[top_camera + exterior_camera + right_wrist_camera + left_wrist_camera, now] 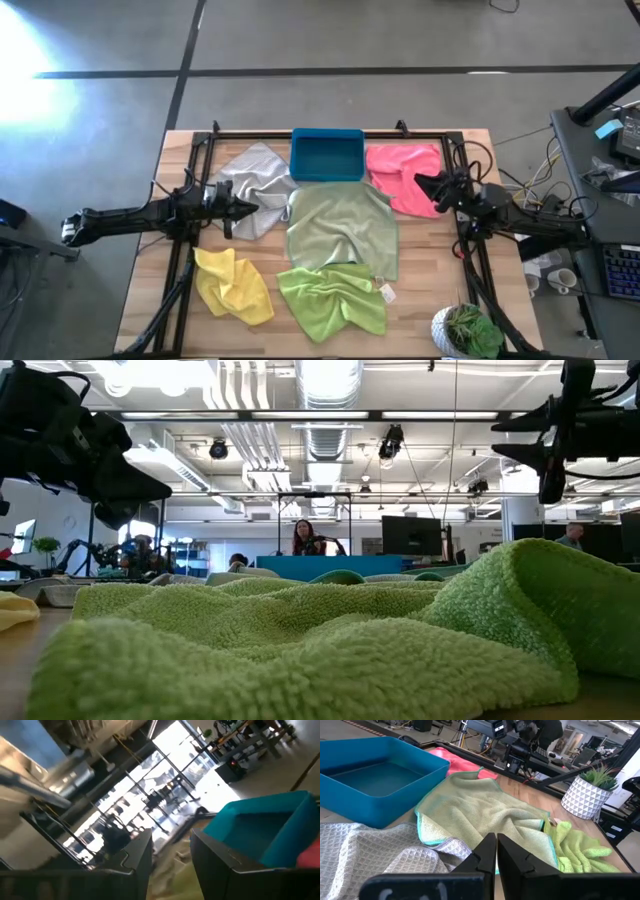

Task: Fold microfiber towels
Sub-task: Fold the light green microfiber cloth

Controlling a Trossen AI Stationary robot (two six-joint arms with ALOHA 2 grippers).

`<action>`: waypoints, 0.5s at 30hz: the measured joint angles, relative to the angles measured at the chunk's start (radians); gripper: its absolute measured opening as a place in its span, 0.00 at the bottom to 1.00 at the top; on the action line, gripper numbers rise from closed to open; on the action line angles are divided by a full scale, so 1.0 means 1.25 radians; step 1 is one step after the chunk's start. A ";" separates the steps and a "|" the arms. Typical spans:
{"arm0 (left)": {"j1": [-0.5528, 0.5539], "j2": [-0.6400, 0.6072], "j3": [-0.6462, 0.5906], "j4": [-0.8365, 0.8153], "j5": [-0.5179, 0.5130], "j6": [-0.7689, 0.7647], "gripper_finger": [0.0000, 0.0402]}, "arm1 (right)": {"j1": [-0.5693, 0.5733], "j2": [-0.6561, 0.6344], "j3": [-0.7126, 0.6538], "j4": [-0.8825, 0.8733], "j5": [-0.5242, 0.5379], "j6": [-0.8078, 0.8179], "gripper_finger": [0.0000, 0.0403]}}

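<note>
Five towels lie loose and crumpled on the wooden table: grey (255,185) at far left, pink (405,170) at far right, sage green (340,230) in the middle, lime green (330,295) at near middle and yellow (235,285) at near left. The sage towel's edge overlaps the grey one (395,855). My left gripper (248,210) hangs shut above the grey towel, its fingertips (496,842) together with nothing between them. My right gripper (420,185) is raised over the pink towel, open (171,847) and empty, tilted upward toward the room.
A blue plastic bin (327,155) stands at the far middle between the grey and pink towels. A potted plant (465,330) sits at the near right corner. Black frame rails (190,170) run along the table's sides. People (305,538) are in the room beyond.
</note>
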 joint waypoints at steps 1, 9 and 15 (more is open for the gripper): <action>0.000 0.000 0.000 0.000 0.000 0.000 0.00 | 0.000 0.000 0.000 0.010 0.000 0.013 0.31; -0.001 0.000 -0.001 0.053 0.001 -0.001 0.00 | 0.000 0.000 0.004 0.138 -0.050 0.064 0.31; -0.001 0.000 -0.001 0.214 0.001 -0.002 0.00 | 0.000 0.008 0.129 -0.031 -0.163 0.035 0.31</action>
